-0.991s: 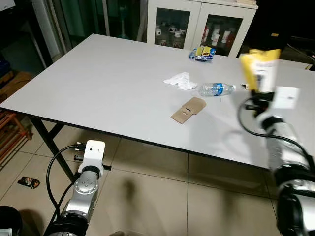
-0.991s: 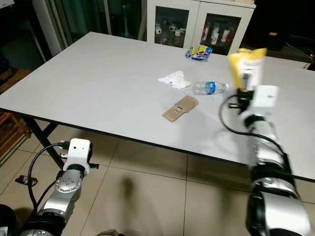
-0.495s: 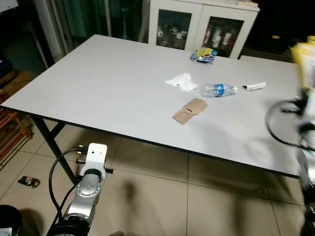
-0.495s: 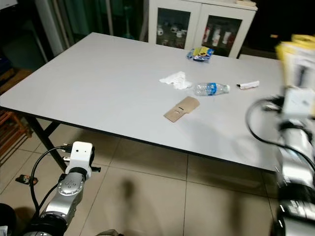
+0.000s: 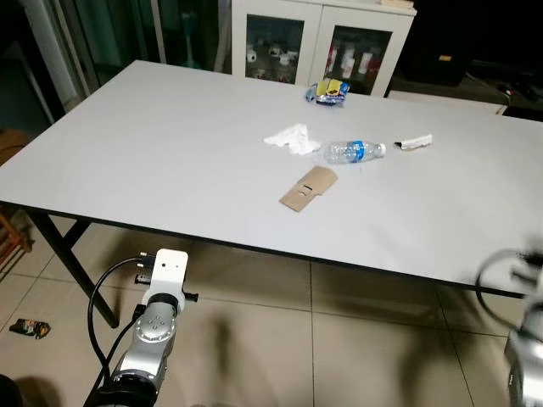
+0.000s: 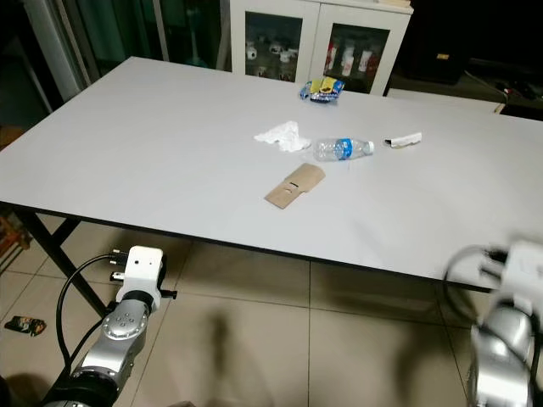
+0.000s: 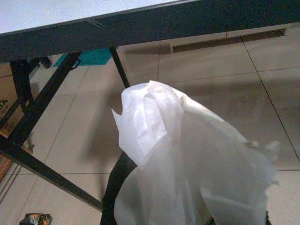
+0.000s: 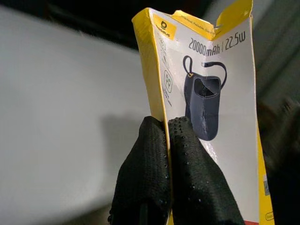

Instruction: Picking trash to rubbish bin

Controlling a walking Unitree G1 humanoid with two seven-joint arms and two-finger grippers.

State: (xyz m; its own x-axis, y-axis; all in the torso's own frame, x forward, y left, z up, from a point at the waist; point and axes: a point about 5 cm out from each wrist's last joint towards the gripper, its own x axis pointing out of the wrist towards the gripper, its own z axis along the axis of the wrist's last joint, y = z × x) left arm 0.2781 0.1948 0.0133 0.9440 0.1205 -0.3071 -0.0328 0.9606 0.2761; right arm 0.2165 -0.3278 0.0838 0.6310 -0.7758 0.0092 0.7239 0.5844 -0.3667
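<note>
Compared with 1 second earlier, my right arm point(image 6: 501, 339) had pulled back toward me from above the table's right side, to low at the right of the head camera's view, and it looked blurred. The yellow package that had stood up over the table was gone from the head camera's sight. With that arm pulled back, a small white wrapper point(image 5: 416, 142) showed on the white table point(image 5: 153, 144), just right of the bottle's cap. The whole scene had also shifted slightly, so my head had moved.

My right gripper point(image 8: 168, 129) was clenched on the yellow package point(image 8: 211, 93), its 2 black fingers point(image 8: 145, 173) pinching the lower edge from either side. The package's long axis ran along my fingers, its torn end pointing away from them.

My left gripper point(image 7: 140, 187), held low over the tiled floor point(image 7: 225, 93) in front of the table, grasped a crumpled white tissue point(image 7: 187, 164) that hid most of the fingers.

On the table lay a plastic bottle point(image 5: 352, 152) on its side, long axis left to right, cap to the right. A second crumpled tissue point(image 5: 289, 138) lay just left of it, a flat brown cardboard piece point(image 5: 307, 187) nearer me, and a blue and yellow packet point(image 5: 327, 90) at the far edge.
</note>
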